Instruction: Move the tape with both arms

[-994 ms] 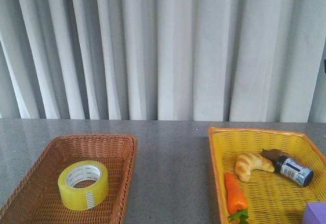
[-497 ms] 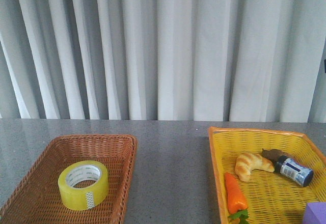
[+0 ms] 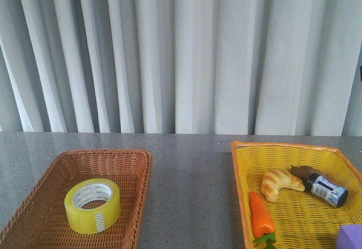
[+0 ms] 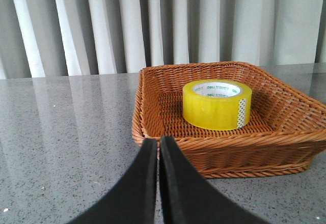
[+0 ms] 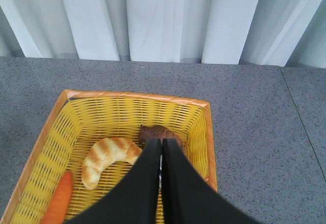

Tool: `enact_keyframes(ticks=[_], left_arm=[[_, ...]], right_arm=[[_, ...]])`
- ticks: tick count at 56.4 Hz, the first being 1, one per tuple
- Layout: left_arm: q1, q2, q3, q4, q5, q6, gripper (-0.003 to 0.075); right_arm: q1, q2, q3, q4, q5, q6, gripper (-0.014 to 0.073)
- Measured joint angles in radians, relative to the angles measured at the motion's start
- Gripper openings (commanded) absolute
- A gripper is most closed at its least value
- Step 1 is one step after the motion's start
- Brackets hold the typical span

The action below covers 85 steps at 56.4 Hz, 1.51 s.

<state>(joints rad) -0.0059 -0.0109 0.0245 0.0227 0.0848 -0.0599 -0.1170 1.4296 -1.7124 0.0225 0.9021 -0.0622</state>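
Looks like a staged lab or test bench rather than a lived-in room. Plain grey speckled tabletop (image 3: 192,170) backed wall to wall by pale pleated curtains (image 3: 186,51), hiding any surroundings. Two wicker baskets set out as props: a brown one (image 3: 136,164) at left, a yellow one (image 3: 240,164) at right holding a toy-like croissant (image 3: 277,182), carrot (image 3: 260,215) and small bottle (image 3: 325,188).

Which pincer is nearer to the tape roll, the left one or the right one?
Left. The left pincer faces the tape across the basket rim; the right pincer hangs over the yellow basket.
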Motion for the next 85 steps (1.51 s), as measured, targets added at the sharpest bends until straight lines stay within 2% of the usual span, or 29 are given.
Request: enact_keyframes(ticks=[27,38,45,53,60,71,85], left_arm=[[0.000,0.000,0.000,0.000,0.001,0.000,-0.0006],[0.000,0.000,0.000,0.000,0.001,0.000,-0.0006],[0.000,0.000,0.000,0.000,0.001,0.000,-0.0006],[0.000,0.000,0.000,0.000,0.001,0.000,-0.0005],[0.000,0.000,0.000,0.000,0.001,0.000,-0.0005],[0.000,0.000,0.000,0.000,0.001,0.000,-0.0005],[0.000,0.000,0.000,0.000,0.001,0.000,-0.0005]], right_arm=[[0.000,-0.011,0.000,0.000,0.000,0.000,-0.0007],[0.000,-0.096,0.038,0.000,-0.028,0.000,-0.0007],[0.000,-0.203,0.214,0.000,-0.155,0.000,-0.0007],[0.000,-0.343,0.514,0.029,-0.314,0.001,-0.0007],[0.000,-0.481,0.772,0.059,-0.395,0.001,-0.0007],[0.000,-0.739,1.053,0.064,-0.461,0.001,-0.0007],[0.000,-1.062,1.300,0.064,-0.469,0.001,-0.0007]])
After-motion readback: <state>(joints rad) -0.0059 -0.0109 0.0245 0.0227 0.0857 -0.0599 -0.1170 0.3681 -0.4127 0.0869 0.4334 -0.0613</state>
